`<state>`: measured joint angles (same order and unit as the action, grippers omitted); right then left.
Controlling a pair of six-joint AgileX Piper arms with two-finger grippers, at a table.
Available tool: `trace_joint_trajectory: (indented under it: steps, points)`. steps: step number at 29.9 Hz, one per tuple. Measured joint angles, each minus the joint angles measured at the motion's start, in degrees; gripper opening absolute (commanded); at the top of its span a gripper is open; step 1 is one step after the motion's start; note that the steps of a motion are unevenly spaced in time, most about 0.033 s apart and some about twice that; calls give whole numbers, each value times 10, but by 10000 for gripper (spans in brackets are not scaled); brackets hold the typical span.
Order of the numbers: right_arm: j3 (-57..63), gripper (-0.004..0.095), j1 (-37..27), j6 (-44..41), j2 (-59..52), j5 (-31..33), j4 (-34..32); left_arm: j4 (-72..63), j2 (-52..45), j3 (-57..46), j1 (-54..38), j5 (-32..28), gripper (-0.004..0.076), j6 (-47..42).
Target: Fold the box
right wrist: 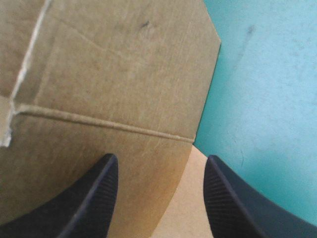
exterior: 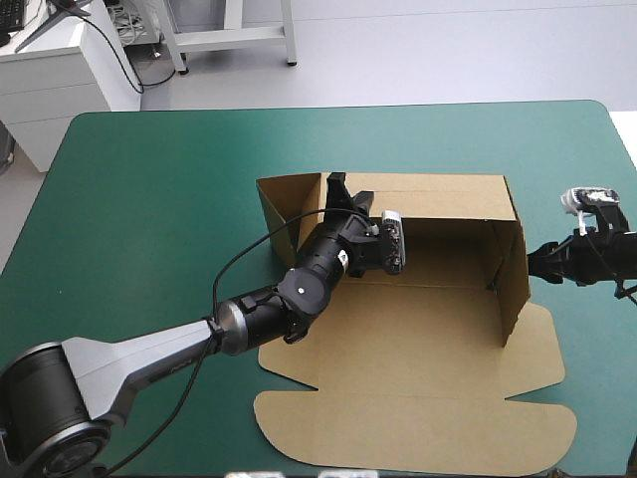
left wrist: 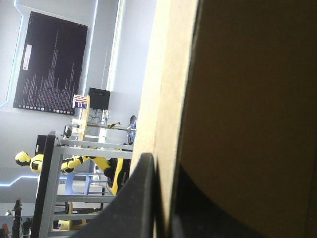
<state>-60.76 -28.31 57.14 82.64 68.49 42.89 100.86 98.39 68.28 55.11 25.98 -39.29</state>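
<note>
The brown box [exterior: 418, 398] lies mid-table with its lid flat toward the near edge. Its back wall [exterior: 438, 197] and right wall [exterior: 513, 284] stand upright, and a side flap [exterior: 284, 207] stands at the far left corner. My left gripper [exterior: 341, 192] reaches over the tray floor and is shut on the back wall's top edge near that corner. In the left wrist view the board edge [left wrist: 171, 99] runs between the left gripper's [left wrist: 166, 166] fingers. My right gripper [exterior: 534, 261] hovers just outside the right wall. In the right wrist view the right gripper [right wrist: 161, 159] is open, the wall's outer face [right wrist: 109, 84] ahead of it.
The teal-green cover [exterior: 149, 209] stretches wide to the left of the box and beyond it. A narrower strip of cover [exterior: 587, 179] lies between the right wall and the table's right edge. A white cabinet [exterior: 50, 80] stands off the far left corner.
</note>
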Motion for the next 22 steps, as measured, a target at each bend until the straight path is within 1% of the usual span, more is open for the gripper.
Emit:
trace_joint_trajectory:
  steps: [2,12,14,18,22]
  points:
    - [0,486,0,0,-3,1,-12,1,0,0,0,0,-8,0]
    - [0,488,7,15,-34,5,-29,2,0,0,0,0,-8,0]
    - [0,488,24,21,-35,5,-32,2,0,0,0,0,-8,0]
    - [0,488,82,41,-35,-4,-47,2,0,0,0,0,-8,0]
    - [1,487,121,49,-35,-60,-51,2,0,0,0,0,-8,0]
